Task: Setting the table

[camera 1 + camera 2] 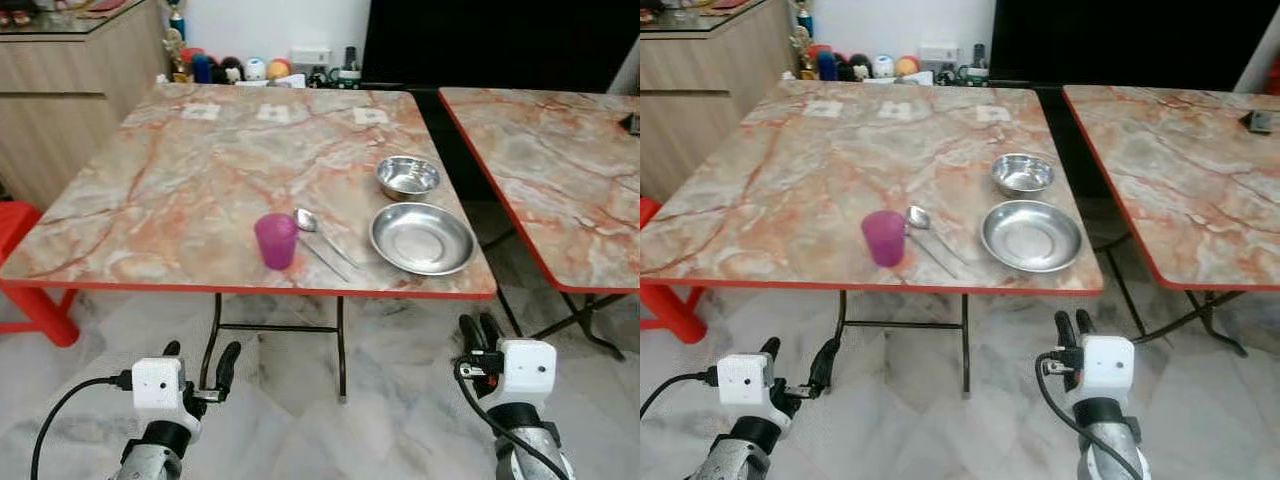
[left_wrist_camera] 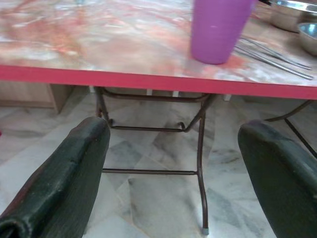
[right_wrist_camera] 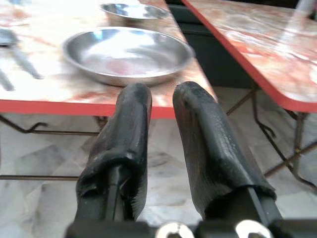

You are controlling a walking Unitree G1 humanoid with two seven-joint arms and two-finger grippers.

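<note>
1. The table has a glossy marble-patterned top with a red rim and thin dark metal legs.
2. The plate and bowl are polished metal with bright reflections.
3. The spoon is shiny metal too.
4. The cup looks like matt purple plastic, slightly translucent.
5. The left gripper's fingers and the right gripper's fingers are black, matt and faintly textured, like rubber.
6. The floor is smooth, pale veined tile.
7. The cabinet looks like light wood.

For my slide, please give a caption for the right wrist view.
Right claw, fingers nearly together, holding nothing, in front of the table edge, facing the steel plate.
</note>
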